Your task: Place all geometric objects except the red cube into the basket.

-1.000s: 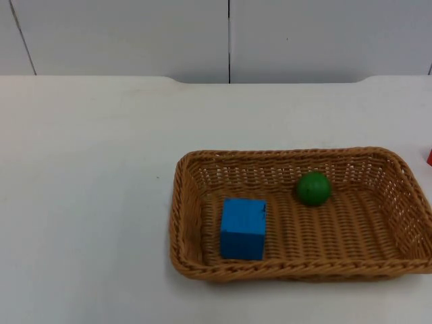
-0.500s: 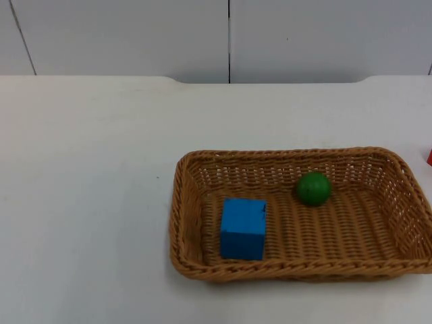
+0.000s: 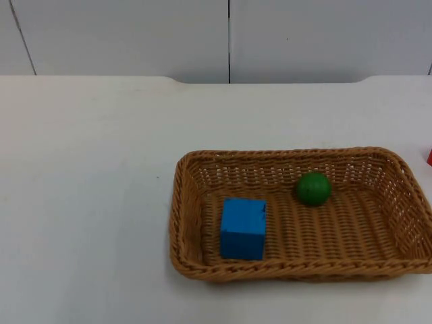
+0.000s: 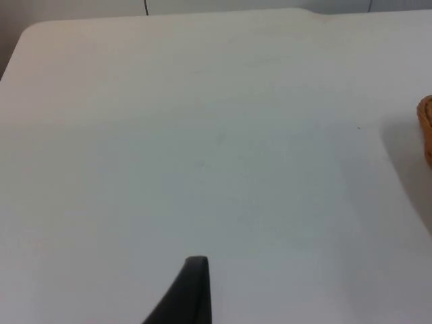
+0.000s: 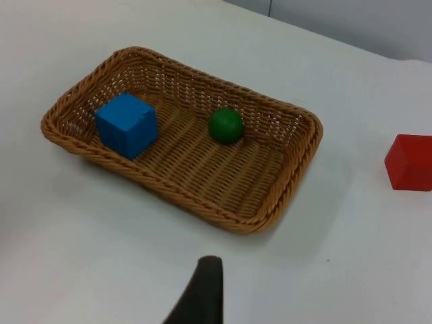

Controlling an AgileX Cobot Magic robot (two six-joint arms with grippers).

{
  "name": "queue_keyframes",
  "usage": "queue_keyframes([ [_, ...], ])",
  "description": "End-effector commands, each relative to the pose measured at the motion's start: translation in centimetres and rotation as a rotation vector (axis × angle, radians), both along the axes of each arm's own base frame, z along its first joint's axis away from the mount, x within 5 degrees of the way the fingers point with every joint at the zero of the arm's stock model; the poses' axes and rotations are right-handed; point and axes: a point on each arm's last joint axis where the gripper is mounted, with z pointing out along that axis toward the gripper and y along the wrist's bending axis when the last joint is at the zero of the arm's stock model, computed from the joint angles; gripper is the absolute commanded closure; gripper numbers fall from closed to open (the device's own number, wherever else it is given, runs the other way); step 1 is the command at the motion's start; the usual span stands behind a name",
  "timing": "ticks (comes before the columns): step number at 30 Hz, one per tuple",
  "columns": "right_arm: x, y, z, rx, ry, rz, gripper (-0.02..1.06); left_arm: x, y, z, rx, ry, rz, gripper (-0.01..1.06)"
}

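Basket (image 3: 196, 263): wicker, rectangular, sits on the white table (image 3: 88, 202) toward the front-right corner; its long side runs along the table's front edge. In the right wrist view the whole basket (image 5: 283, 196) is seen at an angle; in the left wrist view just a bit of its rim (image 4: 426, 131).
Blue cube (image 3: 243, 228): inside basket, at the left end, near the front wall, flat on the weave. Also in right wrist view (image 5: 126, 125).
Green ball (image 3: 314, 188): inside basket, approx. mid-length, close to the back wall, apart from blue cube. Right wrist view (image 5: 225, 125) agrees.
Red cube (image 5: 410, 163): on the table outside the basket, past its right end, not touching it. In top view only a red sliver (image 3: 429, 157) at the table's right edge.
Left gripper: one black fingertip (image 4: 185, 293) visible over bare table, well left of basket. Spread or pressed together – can't tell. Holds nothing visible. Arm waits.
Right gripper: one black fingertip (image 5: 199, 293) visible above the table, in front of the basket's long side, not touching it. Finger state – can't tell. Nothing visible in its grip.
Wall (image 3: 135, 34): grey partition at the table's back edge, w/ a dark vertical seam.
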Motion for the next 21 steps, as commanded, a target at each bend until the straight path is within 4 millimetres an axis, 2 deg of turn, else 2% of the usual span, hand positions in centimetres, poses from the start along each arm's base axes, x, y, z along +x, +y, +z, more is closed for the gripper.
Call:
queue_keyframes([
  [1, 0.0, -0.04, -0.03, 0.002, -0.003, 0.001, 0.2, 0.06, -0.09, -0.05, -0.014, -0.009, 0.0, 0.0],
  [10, 0.02, -0.1, -0.04, 0.026, 0.01, -0.02, 0.0, 0.06, -0.09, -0.05, -0.015, -0.008, 0.001, 0.0],
  [21, 0.02, -0.1, -0.04, 0.026, 0.01, -0.02, -0.01, 0.06, -0.09, -0.05, -0.015, -0.008, 0.001, 0.0],
])
